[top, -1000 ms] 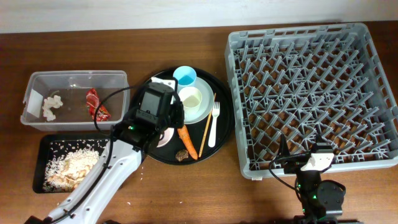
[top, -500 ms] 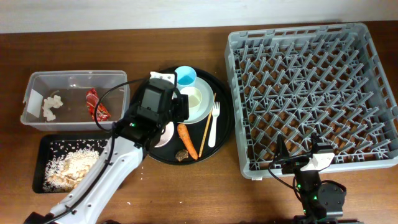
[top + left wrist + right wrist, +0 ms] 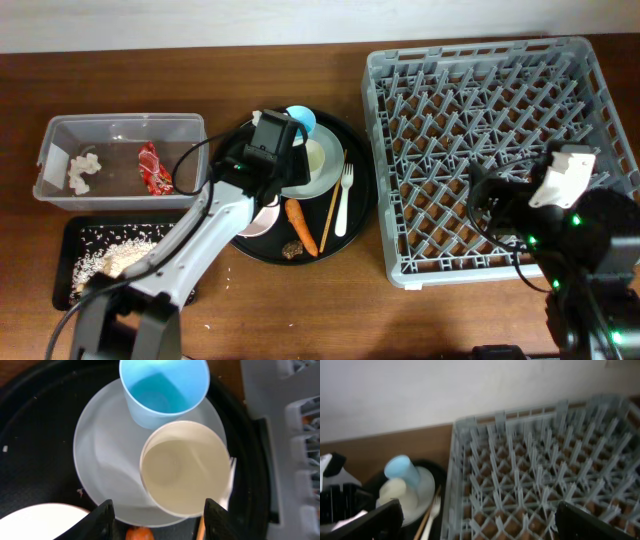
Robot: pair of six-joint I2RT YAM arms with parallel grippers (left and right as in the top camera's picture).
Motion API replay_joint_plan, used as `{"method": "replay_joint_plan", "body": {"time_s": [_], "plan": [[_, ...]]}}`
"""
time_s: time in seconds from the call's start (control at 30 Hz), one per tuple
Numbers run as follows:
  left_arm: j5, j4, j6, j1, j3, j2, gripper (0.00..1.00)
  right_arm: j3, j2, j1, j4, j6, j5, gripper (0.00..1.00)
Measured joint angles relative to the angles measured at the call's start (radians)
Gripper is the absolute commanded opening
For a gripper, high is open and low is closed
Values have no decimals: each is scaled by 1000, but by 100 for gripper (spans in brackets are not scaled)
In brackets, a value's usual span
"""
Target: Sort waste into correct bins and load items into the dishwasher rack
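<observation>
My left gripper point(image 3: 161, 520) is open and empty, hovering over the cream cup point(image 3: 182, 467), which stands with the blue cup point(image 3: 162, 390) on the pale grey plate point(image 3: 105, 460). In the overhead view the left gripper point(image 3: 275, 145) covers part of the plate point(image 3: 322, 180). The white-pink bowl point(image 3: 262, 215), carrot point(image 3: 301, 227), brown lump point(image 3: 293, 248), chopstick point(image 3: 330, 205) and fork point(image 3: 345, 197) lie beside it. My right gripper point(image 3: 480, 525) is open and empty above the near part of the grey rack point(image 3: 500, 100). The clear tub point(image 3: 120, 130) holds the red wrapper point(image 3: 153, 168) and the tissue point(image 3: 83, 168).
The cups, plate and cutlery sit on a large round black tray point(image 3: 365, 190) left of the rack. The shallow black tray point(image 3: 72, 240) at the front left holds rice scraps point(image 3: 115, 260). The rack's pegs point(image 3: 545, 475) stand upright below my right gripper.
My left gripper moved down a little over the plate and cream cup. My right arm rose higher above the rack.
</observation>
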Motion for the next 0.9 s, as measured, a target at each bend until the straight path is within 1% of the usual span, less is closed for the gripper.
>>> {"method": "replay_joint_plan", "body": {"time_s": [0.13,0.27,0.33,0.4,0.43,0.47,0.6,0.77,0.83,0.9], "plan": [[0,68,-3,0,0,88,56,1,88,0,-41,2,-71,99],[-3,108,-5,0,0,139,45,1,116,0,-53,1,-100,99],[-5,112,-8,0,0,156,44,1,116,0,-55,2,-105,99],[-5,116,-8,0,0,159,36,1,116,0,-55,2,-108,99],[-6,116,-10,0,0,159,34,1,116,0,-55,2,-108,99],[-8,116,-11,0,0,159,30,1,116,0,-55,2,-108,99],[-8,116,-13,0,0,159,1,1,116,0,-55,2,-108,99],[-8,78,-18,6,0,125,1,1,116,0,-41,2,-108,99],[-7,52,-17,12,0,69,0,1,116,0,-40,1,-108,99],[30,25,11,58,0,-50,0,18,117,0,-56,0,-123,99]]}}
